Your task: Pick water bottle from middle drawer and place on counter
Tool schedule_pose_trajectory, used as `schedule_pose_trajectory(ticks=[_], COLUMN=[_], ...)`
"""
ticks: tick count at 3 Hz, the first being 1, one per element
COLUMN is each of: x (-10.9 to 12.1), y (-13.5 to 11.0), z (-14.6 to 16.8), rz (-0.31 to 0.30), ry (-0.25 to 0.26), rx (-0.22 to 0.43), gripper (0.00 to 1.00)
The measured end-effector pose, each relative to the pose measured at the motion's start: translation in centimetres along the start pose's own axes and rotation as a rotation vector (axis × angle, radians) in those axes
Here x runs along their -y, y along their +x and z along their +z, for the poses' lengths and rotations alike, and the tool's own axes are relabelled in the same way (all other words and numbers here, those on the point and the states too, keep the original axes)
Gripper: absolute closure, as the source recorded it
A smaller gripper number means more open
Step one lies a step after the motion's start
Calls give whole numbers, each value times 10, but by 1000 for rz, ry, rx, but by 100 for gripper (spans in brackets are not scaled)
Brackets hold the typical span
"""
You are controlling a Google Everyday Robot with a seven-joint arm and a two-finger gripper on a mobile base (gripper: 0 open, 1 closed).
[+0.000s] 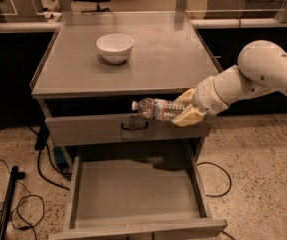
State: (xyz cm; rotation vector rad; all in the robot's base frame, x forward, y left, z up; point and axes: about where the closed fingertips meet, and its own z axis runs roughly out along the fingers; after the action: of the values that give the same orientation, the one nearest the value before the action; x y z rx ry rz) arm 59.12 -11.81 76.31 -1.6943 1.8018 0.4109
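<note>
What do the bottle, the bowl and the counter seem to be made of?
Water bottle, held sideways in the pincer above the open middle drawer: clear plastic, likely, given its see-through body. Bowl: glossy white, perhaps ceramic. Counter: matte grey, probably metal, with faint soft reflections.

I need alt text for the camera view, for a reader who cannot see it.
The robot's hand holds the water bottle sideways above the open middle drawer, just below the level of the counter. A white bowl stands on the counter.
</note>
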Motion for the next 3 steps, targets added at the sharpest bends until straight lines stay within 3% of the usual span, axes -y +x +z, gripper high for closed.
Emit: schedule_pose_trajectory(ticks=[1,2,3], x=[-2,-16,-28], y=[-5,-18,-30], z=[-3,-24,-59], rz=[16,50,87], ry=[21,107,233], rx=[-27,-43,-57], gripper=[100,100,100])
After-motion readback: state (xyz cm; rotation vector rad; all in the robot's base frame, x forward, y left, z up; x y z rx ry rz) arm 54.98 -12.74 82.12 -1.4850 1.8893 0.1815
